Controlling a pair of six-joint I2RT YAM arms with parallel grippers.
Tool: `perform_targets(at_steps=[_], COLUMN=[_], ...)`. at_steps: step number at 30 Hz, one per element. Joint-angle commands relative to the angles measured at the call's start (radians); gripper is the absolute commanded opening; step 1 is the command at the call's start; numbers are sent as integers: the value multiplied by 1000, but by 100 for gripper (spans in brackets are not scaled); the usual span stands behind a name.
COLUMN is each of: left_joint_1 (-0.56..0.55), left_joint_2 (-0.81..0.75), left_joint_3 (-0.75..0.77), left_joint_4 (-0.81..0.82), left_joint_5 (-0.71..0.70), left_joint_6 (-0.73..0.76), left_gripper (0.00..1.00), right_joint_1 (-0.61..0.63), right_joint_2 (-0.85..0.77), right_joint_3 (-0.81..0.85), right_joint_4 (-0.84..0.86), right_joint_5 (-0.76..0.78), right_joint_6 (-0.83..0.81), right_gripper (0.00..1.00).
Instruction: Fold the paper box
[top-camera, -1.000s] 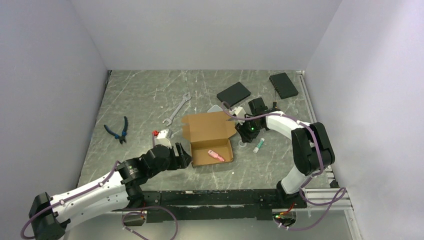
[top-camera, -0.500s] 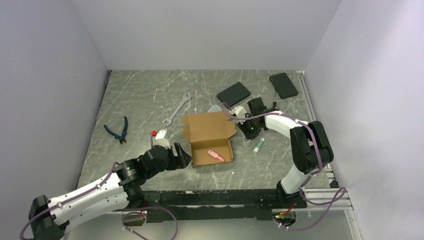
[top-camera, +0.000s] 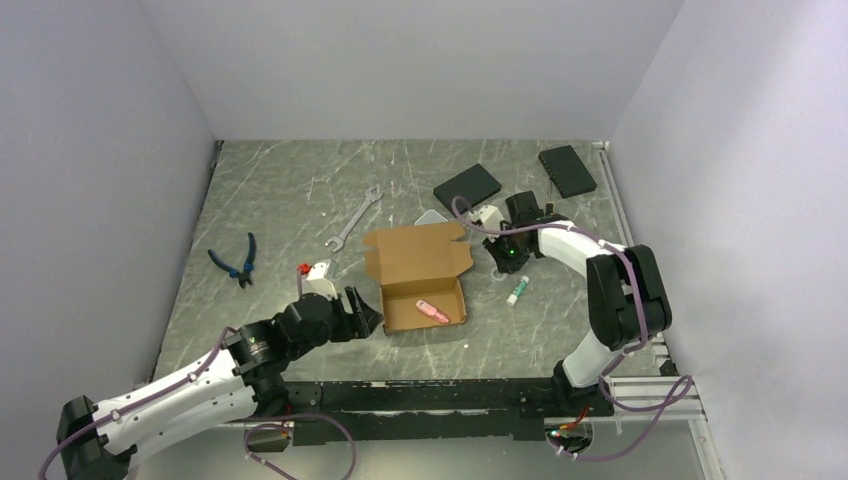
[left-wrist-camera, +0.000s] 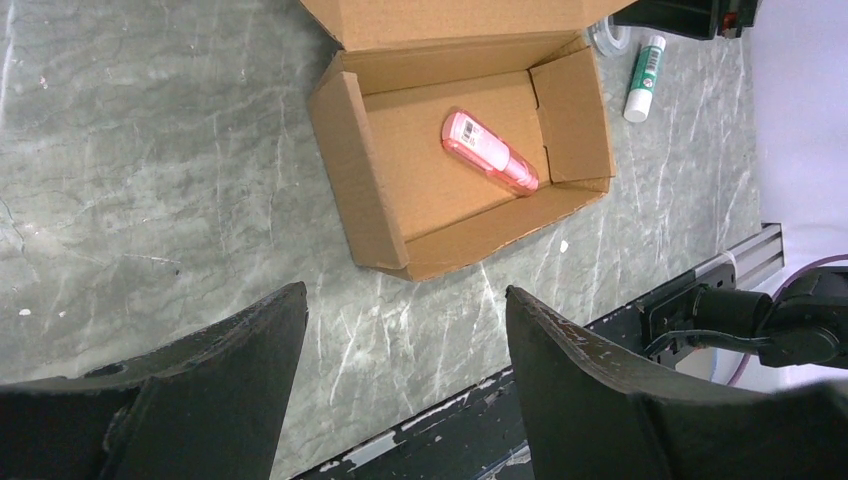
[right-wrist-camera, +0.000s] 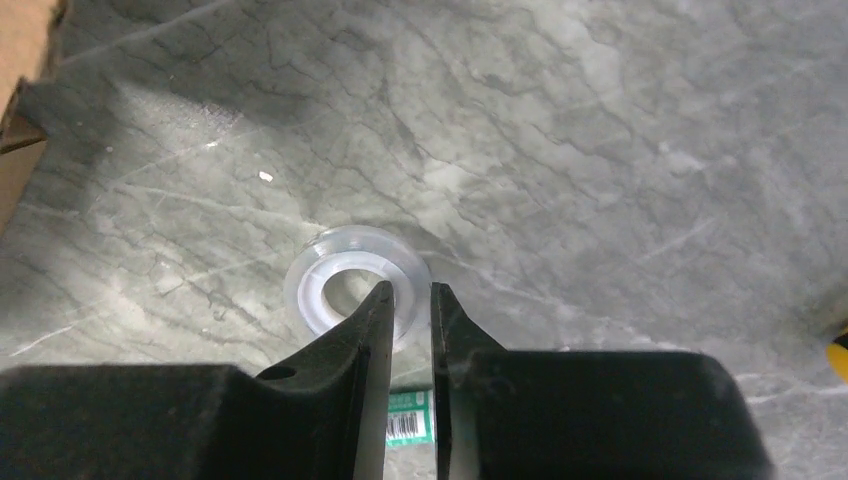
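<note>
"Box position from above, please?"

"Plain brown corrugated cardboard paper box (top-camera: 415, 250) lies open at the middle of the grey marbled bench (top-camera: 290, 190), lid flap spread toward the far wall, tray toward the arms. A pink tube (top-camera: 432, 311) lies in the tray. The left claw (top-camera: 365, 308) sits just beside the tray's left wall. The right claw (top-camera: 505, 266) is down near the bench, just off the lid's right edge. A steel wrench (top-camera: 355, 217), blue-handled pliers (top-camera: 236, 260) and two black flat slabs (top-camera: 467, 186) lie further out."

"And the left wrist camera?"

"The left claw (left-wrist-camera: 400, 300) stands wide open, nothing between its fingers (left-wrist-camera: 230, 390). The paper box (left-wrist-camera: 355, 175) is ahead of it, with a strip of bare bench between. The pink tube (left-wrist-camera: 490, 152) lies slantwise on the tray floor, and a green-and-white tube (left-wrist-camera: 642, 78) lies outside the tray's right wall."

"Right wrist?"

"The right claw (right-wrist-camera: 410, 292) is drawn nearly together, pinching the rim of a clear plastic ring (right-wrist-camera: 335, 285) that lies flat on the bench. Only a corner of the paper box (right-wrist-camera: 25, 35) shows, at the left edge, apart from the claw."
</note>
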Motion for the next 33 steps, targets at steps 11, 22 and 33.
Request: perform_targets(at_steps=[11,22,33], left_joint_1=[4,3,4], left_joint_2=[7,6,3], left_joint_3=[-12,-40,-131], left_joint_4=[49,133,379], left_joint_5=[17,46,54], left_joint_6=[-18,-23,-32], left_gripper=[77,77,77], right_joint_1=[-133,-157,34], right_joint_2=[-183,-314,-308], right_joint_3=[6,20,8], right_joint_4=[-13,-131,-81], right_joint_5=[-274,-588,-676], right_joint_6=[31,-79,-55], right_gripper=[0,0,0])
